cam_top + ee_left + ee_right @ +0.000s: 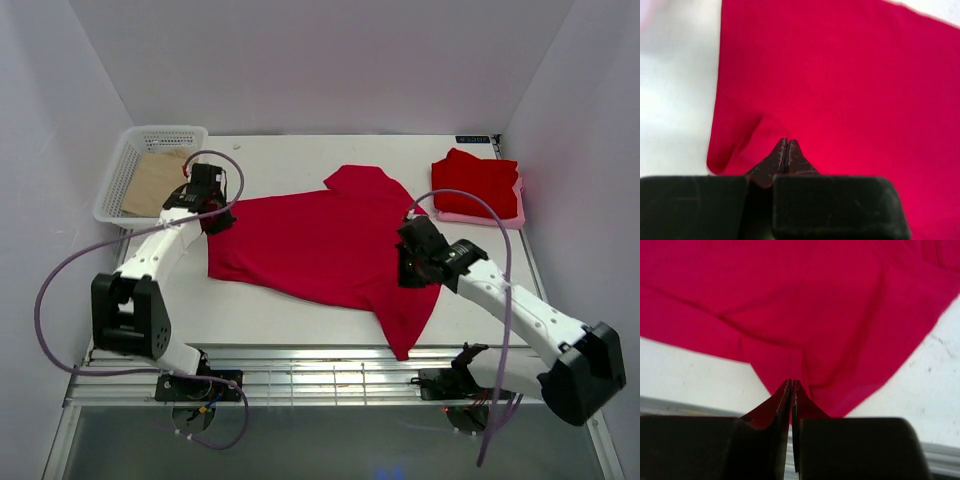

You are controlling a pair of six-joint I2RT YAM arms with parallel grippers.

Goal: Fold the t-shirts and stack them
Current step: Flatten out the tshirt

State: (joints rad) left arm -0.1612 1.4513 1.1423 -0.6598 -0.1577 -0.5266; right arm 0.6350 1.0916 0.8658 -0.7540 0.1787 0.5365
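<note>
**Both hands shut and empty above the spread shirt at mid-counter**

The spread t-shirt [320, 245] lies open across the middle of the counter [280, 150]. One flap points to the far wall and another trails down to the rail [330, 375] at the near edge. The left hand [215, 222] sits at the shirt's left edge. In its wrist view the fingers are pressed together with the red cloth lying below the empty tips. The right hand [408, 270] is over the shirt's right side, near the trailing flap. Its fingers are likewise shut and empty above the cloth, with bare counter on either side of it.

Just beyond the left hand, in the far left corner, a white basket [165, 130] holds a tan sheet [155, 182]. The basket's near corner is close to that arm's wrist.

In the far right corner a folded t-shirt [478, 178] rests on a pink piece [470, 215], apart from the spread shirt and beyond the right hand. From above I cannot tell whether that red pile is one shirt or several.

Purple cables [45, 290] loop wide off both arms, the left one swinging out toward the side wall.

Open counter shows along the far edge between basket and pile. There is also a strip in front of the shirt's left half, up to the rail. White walls [60, 120] close in the left, right and far sides.
</note>
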